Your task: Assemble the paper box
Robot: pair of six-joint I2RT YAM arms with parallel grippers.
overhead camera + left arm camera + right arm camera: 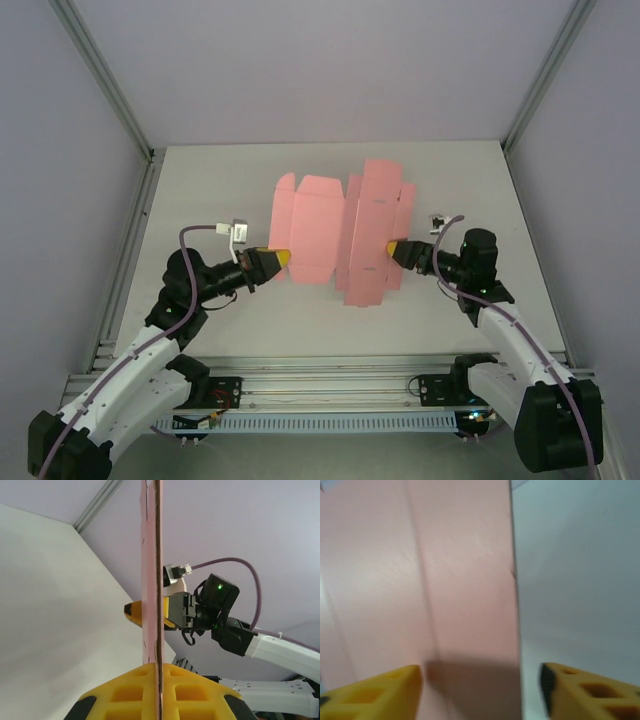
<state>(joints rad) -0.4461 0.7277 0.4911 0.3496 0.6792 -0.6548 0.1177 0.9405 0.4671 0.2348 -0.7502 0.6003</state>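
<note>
Left end effector (283, 257) clamped; right end effector (394, 247) parted.

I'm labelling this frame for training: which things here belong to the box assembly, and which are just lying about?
Job: paper box, clamped in the left gripper; right gripper, open at the opposite edge.
Just there: table; rail.

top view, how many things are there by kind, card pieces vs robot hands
pink paper box sheet: 1
robot hands: 2, left hand and right hand
total: 3
</note>
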